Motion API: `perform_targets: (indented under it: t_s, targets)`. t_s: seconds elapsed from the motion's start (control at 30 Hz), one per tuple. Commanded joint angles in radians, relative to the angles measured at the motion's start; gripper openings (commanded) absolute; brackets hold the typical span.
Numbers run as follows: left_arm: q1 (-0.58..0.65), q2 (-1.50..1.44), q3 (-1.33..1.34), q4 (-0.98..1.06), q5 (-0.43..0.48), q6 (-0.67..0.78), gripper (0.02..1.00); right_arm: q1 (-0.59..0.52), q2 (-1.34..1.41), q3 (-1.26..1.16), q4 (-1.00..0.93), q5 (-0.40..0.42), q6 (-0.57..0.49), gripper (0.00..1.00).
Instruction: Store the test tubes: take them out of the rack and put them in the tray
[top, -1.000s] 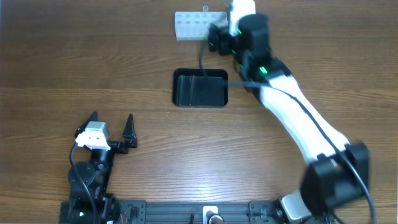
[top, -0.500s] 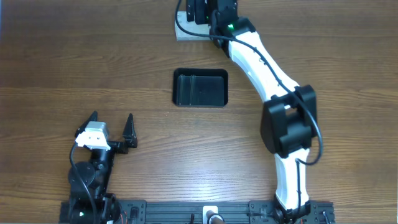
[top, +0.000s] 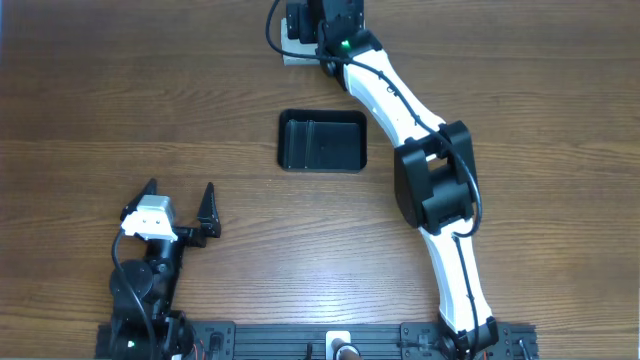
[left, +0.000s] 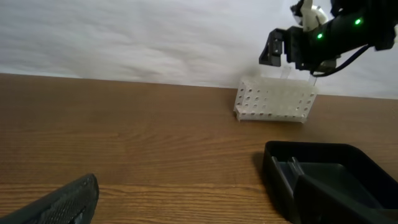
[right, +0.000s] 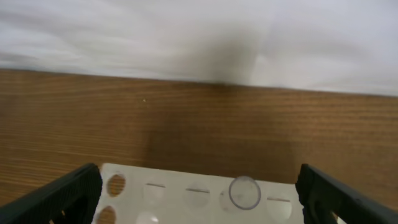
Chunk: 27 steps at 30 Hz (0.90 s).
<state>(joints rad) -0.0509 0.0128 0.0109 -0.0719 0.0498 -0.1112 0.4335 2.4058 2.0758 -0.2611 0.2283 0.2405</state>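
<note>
right gripper (right: 199, 173) is held above the white rack (left: 277, 99) at the far side of the table (top: 520, 100), its fingers spread wide apart with nothing caught between them. one clear test tube (right: 244, 191) is seen standing upright in a hole of the rack, nearer one finger than the other (not quite centred). the black tray (top: 281, 142) lies between the rack and the arms' bases, apart from the rack. the left gripper (top: 180, 187) is parked by its base, likewise spread open. if a descent were made without recentring, the tube's rim could be struck by a finger and the tube knocked askew; the light rack could be dragged or lifted with it, and a smooth wall could be let slip on the way to the tray
</note>
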Motion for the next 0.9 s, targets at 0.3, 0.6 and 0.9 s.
perform_targets:
  t_s: [0.3, 0.6, 0.9]
  targets:
    - [0.005, -0.008, -0.005, -0.003, 0.013, 0.019, 1.0, 0.007, 0.035, 0.031, 0.035, 0.056, 0.021, 0.934]
    - [0.005, -0.008, -0.005, -0.003, 0.013, 0.018, 1.0, 0.006, 0.06, 0.031, 0.033, 0.077, 0.021, 0.89]
    - [0.005, -0.008, -0.005, -0.002, 0.013, 0.019, 1.0, 0.006, 0.061, 0.031, 0.035, 0.106, 0.021, 0.73]
